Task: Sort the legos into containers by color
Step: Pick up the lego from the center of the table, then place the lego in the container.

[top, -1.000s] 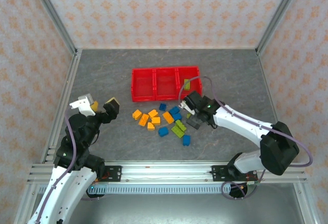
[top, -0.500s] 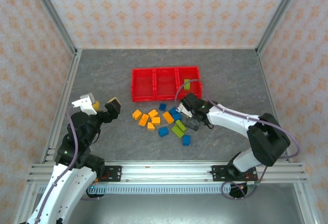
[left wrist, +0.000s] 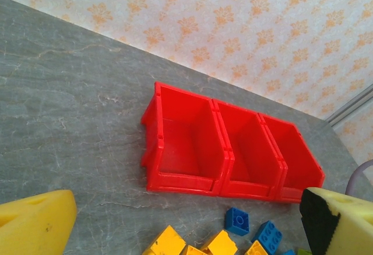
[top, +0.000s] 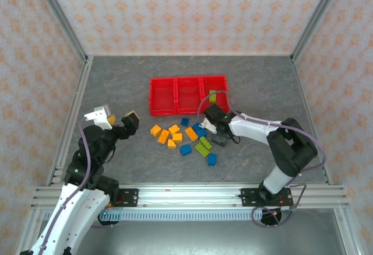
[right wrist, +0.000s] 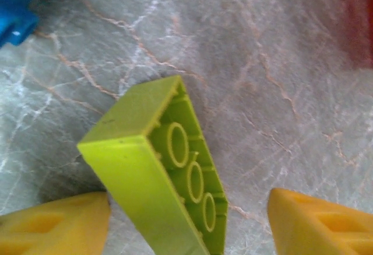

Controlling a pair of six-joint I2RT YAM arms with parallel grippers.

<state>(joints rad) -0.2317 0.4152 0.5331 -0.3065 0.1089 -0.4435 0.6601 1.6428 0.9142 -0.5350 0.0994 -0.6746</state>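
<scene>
Inspected the grey marbled surface (top: 116, 86); noted metal rails and patterned walls on three sides in the overhead view.

Located the containers (top: 188, 95) just above centre of the overhead frame: three red open-top bins joined in a row, standing flat on the surface. Confirmed the same row across the middle of the left wrist view (left wrist: 227, 150).

Located the left tool (top: 116, 118) at centre-left of the overhead frame, well apart from the pile. Recorded as released: in the left wrist view (left wrist: 186, 226), yellow fingertips (left wrist: 35, 223) sit at the two lower corners, spread wide with nothing between them.

Located the right tool (top: 208, 126) just right of centre, at the right edge of the pile and just below the right-hand bin. Recorded as closing in the right wrist view (right wrist: 189, 223): fingers spread either side of a lime green brick (right wrist: 157, 179) tipped on edge, hollow underside facing right. Right finger clearly apart from it; cannot tell whether the left finger touches it.

Found the legos (top: 180, 137) in a loose cluster on the surface, just below the containers. Noted orange pieces (top: 168, 133) to the left, blue pieces (top: 185, 149) centre and right, and green pieces (top: 203, 146) right of centre. Found one green piece in the bin (top: 213, 96) at the right end of the row.
</scene>
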